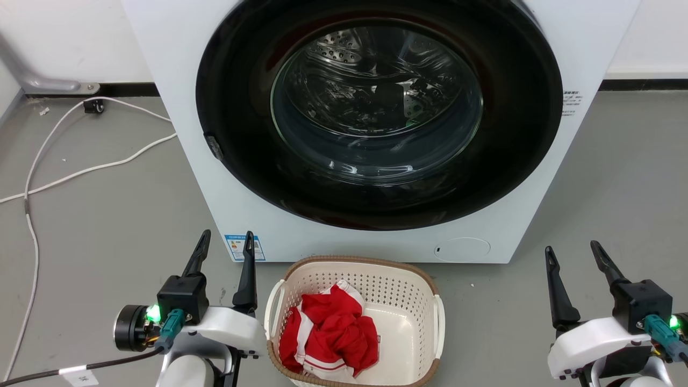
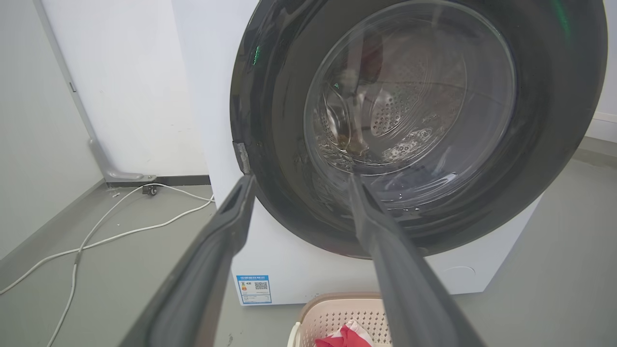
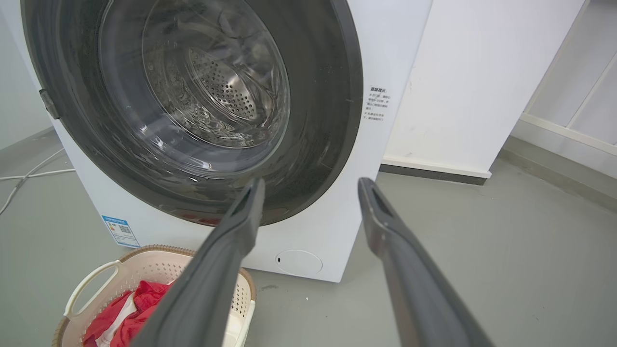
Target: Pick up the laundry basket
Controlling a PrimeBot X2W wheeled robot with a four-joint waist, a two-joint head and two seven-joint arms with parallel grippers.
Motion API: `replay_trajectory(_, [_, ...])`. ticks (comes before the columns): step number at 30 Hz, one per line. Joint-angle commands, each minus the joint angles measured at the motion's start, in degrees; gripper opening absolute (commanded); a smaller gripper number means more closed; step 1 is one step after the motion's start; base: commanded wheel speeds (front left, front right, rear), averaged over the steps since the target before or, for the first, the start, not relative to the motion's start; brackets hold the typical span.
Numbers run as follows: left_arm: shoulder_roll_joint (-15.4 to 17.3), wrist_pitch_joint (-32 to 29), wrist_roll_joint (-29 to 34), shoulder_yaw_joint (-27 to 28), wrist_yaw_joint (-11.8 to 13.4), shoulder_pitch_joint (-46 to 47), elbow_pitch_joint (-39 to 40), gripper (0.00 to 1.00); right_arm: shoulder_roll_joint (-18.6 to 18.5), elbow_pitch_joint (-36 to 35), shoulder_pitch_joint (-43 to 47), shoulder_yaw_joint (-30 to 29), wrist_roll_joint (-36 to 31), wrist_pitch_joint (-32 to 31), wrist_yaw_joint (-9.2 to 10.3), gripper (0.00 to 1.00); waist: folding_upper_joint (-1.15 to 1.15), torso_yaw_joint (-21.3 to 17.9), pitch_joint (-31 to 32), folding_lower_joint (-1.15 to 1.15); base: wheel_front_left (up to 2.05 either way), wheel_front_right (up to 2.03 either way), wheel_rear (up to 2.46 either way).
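Lower left of the head view: left gripper (image 1: 226, 235), fingers parted fairly wide, holding nothing, touching nothing. Same in the left wrist view, left gripper (image 2: 301, 177) with both dark fingers spread and the washing machine (image 2: 284, 270) door seen between them. Inner finger just beside the left white handle (image 1: 273, 303) of the laundry basket (image 1: 355, 262); no contact visible.

Lower right of the head view: right gripper (image 1: 571, 246), likewise spread wide and empty, well apart from the basket's right side. In the right wrist view, right gripper (image 3: 312, 180) open over grey floor (image 3: 482, 250) and the machine's lower corner.

Bottom centre of the head view: laundry basket on the floor, close in front of the washing machine (image 1: 510, 215), between the two grippers. Inside, toward its left half, a crumpled red-and-white garment (image 1: 333, 328); cream bottom bare on the right half. Basket also at bottom centre of the left wrist view (image 2: 332, 313) and lower left of the right wrist view (image 3: 149, 265), red cloth (image 3: 144, 294) showing in it.

Behind the round glass door (image 1: 376, 102), shut: perforated metal drum, contents hard to make out. White cable (image 1: 80, 172) on the floor at left.
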State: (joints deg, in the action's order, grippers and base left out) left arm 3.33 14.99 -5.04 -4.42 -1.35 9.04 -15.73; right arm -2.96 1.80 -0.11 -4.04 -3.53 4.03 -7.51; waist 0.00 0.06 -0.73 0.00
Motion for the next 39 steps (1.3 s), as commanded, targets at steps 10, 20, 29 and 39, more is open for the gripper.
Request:
replay_trajectory(10, [-0.1,0.2,0.3,0.4,-0.1,1.7,-0.9,1.0,0.2,0.9,-1.3,-0.2,1.3,-0.3,0.04,1.0,0.0,-0.1,-1.8,0.0,0.0,0.0,0.0])
replay_trajectory(20, [0.6,0.2,-1.4,1.4,-1.7,9.6,-8.2,1.0,0.2,6.9,-7.6,0.3,3.3,-3.5,0.04,1.0,0.0,-0.8,-9.3,0.0,0.0,0.0,0.0])
replay_trajectory(29, [2.6,-1.3,-4.3,1.9,-4.0,20.9,-22.0,1.0,0.1,17.3,-16.9,2.6,5.3,-6.3,0.04,1.0,0.0,-1.3,-19.0,0.0,0.0,0.0,0.0])
replay_trajectory(39, [5.6,-5.2,-7.9,1.7,-5.6,32.1,-36.6,1.0,0.1,31.0,-28.2,7.9,9.6,-12.2,0.04,1.0,0.0,-3.3,-28.9,0.0,0.0,0.0,0.0])
